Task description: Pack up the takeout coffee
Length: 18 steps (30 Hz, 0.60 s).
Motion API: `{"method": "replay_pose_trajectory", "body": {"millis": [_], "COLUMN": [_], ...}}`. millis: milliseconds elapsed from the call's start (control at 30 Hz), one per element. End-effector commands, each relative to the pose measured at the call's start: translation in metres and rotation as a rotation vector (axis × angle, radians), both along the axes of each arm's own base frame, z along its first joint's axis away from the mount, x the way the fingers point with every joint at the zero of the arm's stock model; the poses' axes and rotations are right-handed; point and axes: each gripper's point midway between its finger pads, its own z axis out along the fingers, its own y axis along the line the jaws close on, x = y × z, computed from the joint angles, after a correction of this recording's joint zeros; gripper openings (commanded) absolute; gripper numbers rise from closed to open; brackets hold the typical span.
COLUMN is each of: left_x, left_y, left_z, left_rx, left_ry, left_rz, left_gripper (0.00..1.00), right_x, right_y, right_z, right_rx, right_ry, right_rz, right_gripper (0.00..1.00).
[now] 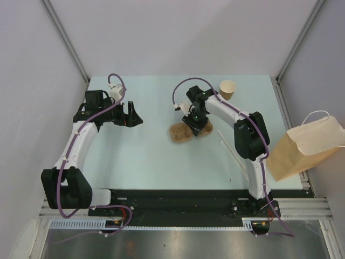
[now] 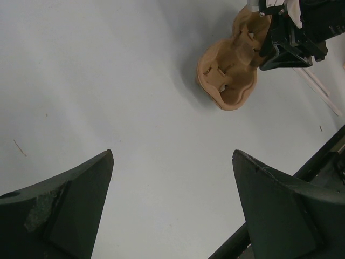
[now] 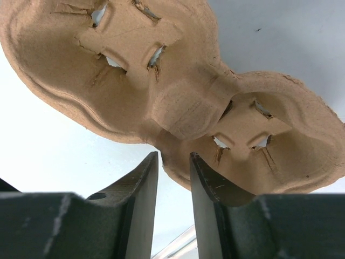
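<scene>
One kraft paper cup [image 1: 228,89] is seen upright near the far edge of the table [image 1: 151,156], its mouth facing up, just beyond the right arm's forearm and apart from everything else. No second cup is shown in any view.

The right arm is stretched forward from its base and bent down at the wrist, so that the right gripper [image 3: 172,156] is held low over the near rim of the cardboard cup carrier [image 3: 178,108], which lies flat at mid-table. Its fingers [image 3: 143,189] are drawn near each other with a narrow gap left between them, and the carrier's rim is met at their tips. Whether the rim is pinched cannot be told.

The left arm is folded out to the left side, and the left gripper [image 2: 172,155] is held above bare table with its jaws spread wide and nothing between them.

Two thin pale sticks [image 1: 233,152] lie beside the right arm. A brown paper bag [image 1: 302,148] with white handles is tilted at the table's right edge.
</scene>
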Motion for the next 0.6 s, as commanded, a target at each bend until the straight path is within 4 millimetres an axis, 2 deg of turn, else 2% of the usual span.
{"method": "replay_pose_trajectory", "body": {"millis": [0,133,233,367,500,533,567], "left_x": [0.002,0.002,0.001,0.001,-0.001,-0.004,-0.012], "left_y": [-0.005,-0.005,-0.005,-0.006,-0.014,-0.016,-0.022], "left_z": [0.009,0.008,0.008,0.006,0.007,0.01,0.002], "left_rx": [-0.017,-0.014,-0.012,-0.021,-0.095,-0.117,-0.156], "left_ry": [-0.039,-0.038,-0.038,-0.028,-0.018,-0.028,-0.003], "left_rz": [-0.024,-0.025,-0.026,-0.02,-0.009,-0.008,-0.022], "left_gripper": [0.97,0.97,0.97,0.97,0.97,0.97,0.97], "right_x": [0.005,0.005,0.001,-0.005,-0.005,0.0,-0.002], "right_y": [0.007,0.007,0.008,0.015,0.027,0.025,0.031], "right_z": [0.009,0.009,0.009,0.022,0.049,0.054,0.061], "right_rx": [0.021,0.025,0.032,0.101,0.22,0.252,0.296], "right_ry": [-0.016,-0.012,0.004,0.04,0.068,0.071,0.102], "right_rz": [-0.003,-0.003,-0.012,-0.042,-0.121,-0.154,-0.195], "right_gripper": [0.31,0.21,0.0,0.0,0.0,0.0,0.0]}}
